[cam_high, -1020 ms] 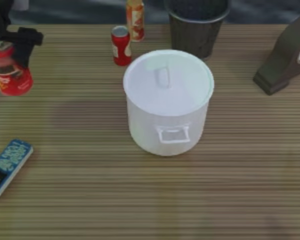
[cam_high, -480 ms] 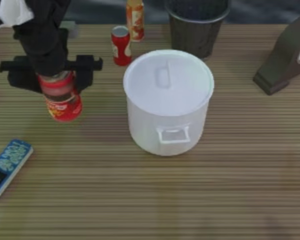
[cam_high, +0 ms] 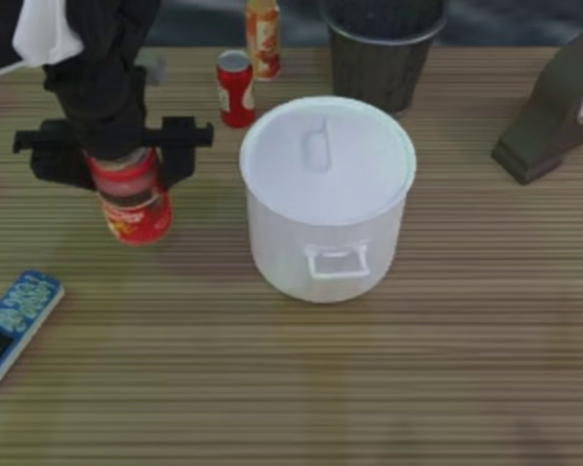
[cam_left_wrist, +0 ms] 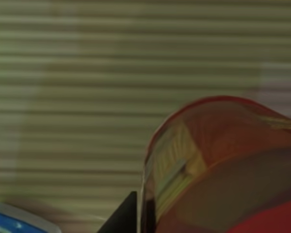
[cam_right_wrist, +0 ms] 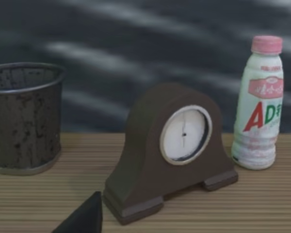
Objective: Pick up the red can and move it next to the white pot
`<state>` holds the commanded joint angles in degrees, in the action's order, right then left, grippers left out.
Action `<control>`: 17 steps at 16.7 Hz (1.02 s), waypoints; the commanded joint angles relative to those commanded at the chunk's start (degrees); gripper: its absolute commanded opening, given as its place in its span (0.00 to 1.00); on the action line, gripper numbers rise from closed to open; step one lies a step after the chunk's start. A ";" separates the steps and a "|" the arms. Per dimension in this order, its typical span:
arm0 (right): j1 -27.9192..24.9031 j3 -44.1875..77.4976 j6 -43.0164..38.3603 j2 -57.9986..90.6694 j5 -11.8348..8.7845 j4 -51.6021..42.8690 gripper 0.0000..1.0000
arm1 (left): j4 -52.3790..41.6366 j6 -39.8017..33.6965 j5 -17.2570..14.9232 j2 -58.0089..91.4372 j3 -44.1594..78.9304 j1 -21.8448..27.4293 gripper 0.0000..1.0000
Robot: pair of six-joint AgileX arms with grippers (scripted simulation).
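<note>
Carried slightly nearer the white pot point(cam_high: 325, 199), red can point(cam_high: 134, 202) sits clenched in left tool point(cam_high: 114, 153).

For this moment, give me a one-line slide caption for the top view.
Left gripper carries the red can toward the white pot, a gap remaining between them.

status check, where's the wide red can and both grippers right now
Left gripper shut on wide red can, left of large white lidded pot, gap between. Right gripper out of top view. Path to pot open.
</note>
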<state>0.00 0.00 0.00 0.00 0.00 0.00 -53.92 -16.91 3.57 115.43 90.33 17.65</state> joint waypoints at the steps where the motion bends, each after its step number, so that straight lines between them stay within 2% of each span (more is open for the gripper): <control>1: 0.00 0.00 0.00 0.00 0.00 0.00 1.00 | 1.04 0.03 0.00 0.42 -0.61 -0.01 0.00; 6: 0.00 0.00 0.00 0.00 0.00 0.00 1.00 | 7.92 0.27 -0.02 3.18 -4.53 -0.04 0.00; 11: 0.00 0.00 0.00 0.00 0.00 0.00 1.00 | 8.93 0.26 -0.01 3.59 -5.07 -0.08 0.00; 17: 0.00 0.00 0.00 0.00 0.00 0.00 1.00 | 8.93 0.26 -0.01 3.59 -5.07 -0.08 0.45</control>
<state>0.00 0.00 0.00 0.00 0.00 0.00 -44.98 -16.65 3.56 119.01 85.26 17.57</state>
